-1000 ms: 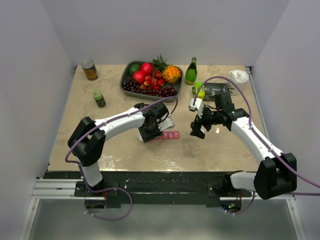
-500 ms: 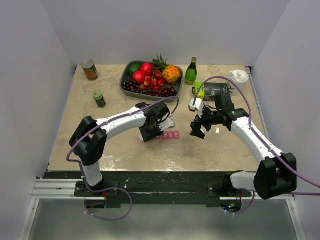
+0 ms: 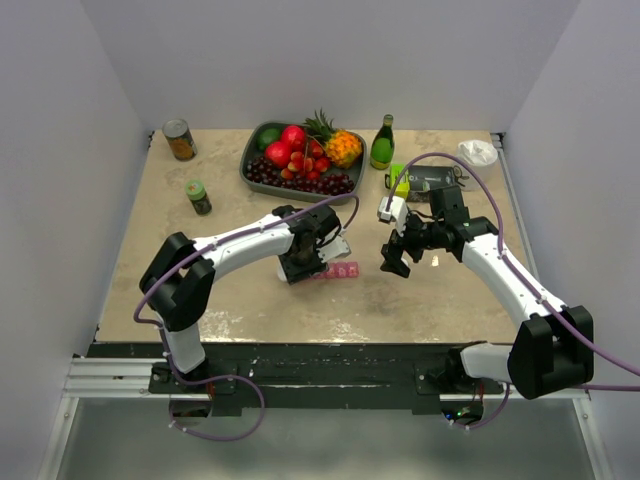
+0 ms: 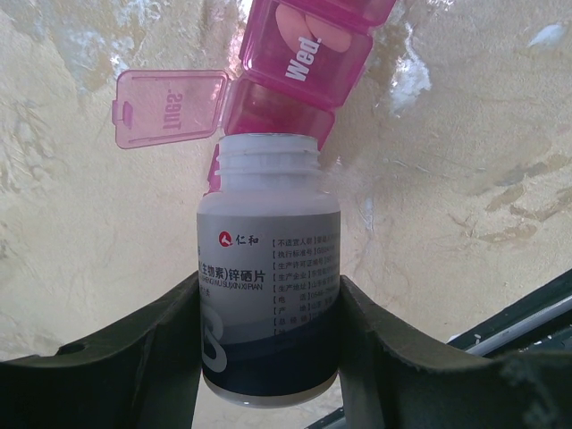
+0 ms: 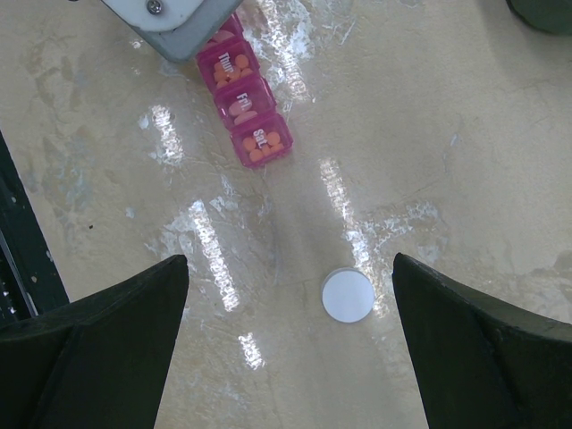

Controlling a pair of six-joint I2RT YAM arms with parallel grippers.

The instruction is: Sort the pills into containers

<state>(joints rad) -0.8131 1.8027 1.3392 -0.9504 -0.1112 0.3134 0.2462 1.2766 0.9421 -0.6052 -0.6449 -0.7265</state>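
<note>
Left claw (image 4: 268, 313) pinches the uncapped white bottle (image 4: 268, 259), mouth tipped at the open Tuesday cell (image 4: 268, 112) of the pink containers (image 4: 308, 49) on the tabletop (image 4: 465, 179), lined up for a pour, we reckon. Right claw (image 5: 288, 264) hangs spread wide above the white cap (image 5: 348, 295), apart from the containers. We see orange pills (image 5: 259, 147) in Thursday and Saturday, larger pale pink ones in Friday, something pale under Wednesday; the open cell's contents we can't make out.
</note>
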